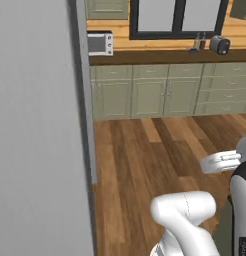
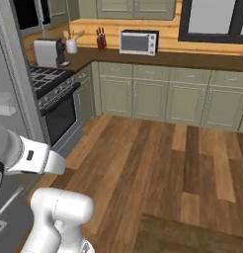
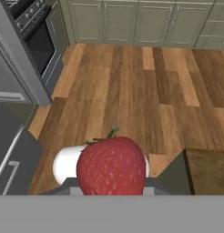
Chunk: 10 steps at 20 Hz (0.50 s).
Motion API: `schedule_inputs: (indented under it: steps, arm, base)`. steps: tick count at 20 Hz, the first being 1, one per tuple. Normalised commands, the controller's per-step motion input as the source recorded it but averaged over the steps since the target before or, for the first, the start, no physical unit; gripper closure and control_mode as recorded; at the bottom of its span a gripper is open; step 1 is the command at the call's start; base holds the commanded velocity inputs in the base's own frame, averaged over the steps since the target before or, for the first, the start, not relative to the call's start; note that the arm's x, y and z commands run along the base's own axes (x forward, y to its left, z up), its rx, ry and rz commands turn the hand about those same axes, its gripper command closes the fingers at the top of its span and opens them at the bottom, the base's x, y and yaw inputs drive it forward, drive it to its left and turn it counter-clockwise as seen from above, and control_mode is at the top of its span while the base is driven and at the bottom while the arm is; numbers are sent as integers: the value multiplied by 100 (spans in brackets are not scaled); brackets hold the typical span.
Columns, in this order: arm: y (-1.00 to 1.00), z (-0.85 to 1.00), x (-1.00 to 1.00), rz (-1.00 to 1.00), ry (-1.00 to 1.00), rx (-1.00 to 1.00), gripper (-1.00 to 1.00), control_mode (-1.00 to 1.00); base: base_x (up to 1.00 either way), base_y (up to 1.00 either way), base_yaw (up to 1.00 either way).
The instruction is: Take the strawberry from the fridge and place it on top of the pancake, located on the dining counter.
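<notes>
presently the strawberry (image 3: 112, 166) sits large at the bottom of the hand view, red with a small green stem on top, right at the gripper (image 3: 112, 184). the finger tips themselves are hidden behind the berry, so the grip cannot be seen directly; the berry hangs above the floor with nothing else under it, which reads as the claw clamped on it.

surroundings: brown wood-plank floor (image 3: 132, 86) lies open below. a corner of the dining counter (image 3: 208, 170), dark brown wood on a grey-green base, shows to the near right in the hand view. the fridge (image 1: 37, 130) fills the left of the left base view as a tall grey panel. in the right base view, a black stove (image 2: 57, 99) stands at the left, with a coffee machine (image 2: 48, 52), a knife block (image 2: 101, 39) and a microwave (image 2: 138, 42) on the far wall counter. green panelled cabinets (image 2: 158, 99) run along the far wall. a toaster (image 1: 219, 45) sits on the far counter in the left base view.
</notes>
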Motion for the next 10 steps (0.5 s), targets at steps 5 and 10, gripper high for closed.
schedule_inputs:
  steps: [5, 10]
  arm:
    - [0, 0, 0, 0, 0, 0, 100, 100]
    - [0, 0, 0, 0, 0, 0, 100, 100]
  base:
    - [-100, -7, -13]
    - [-100, -2, -13]
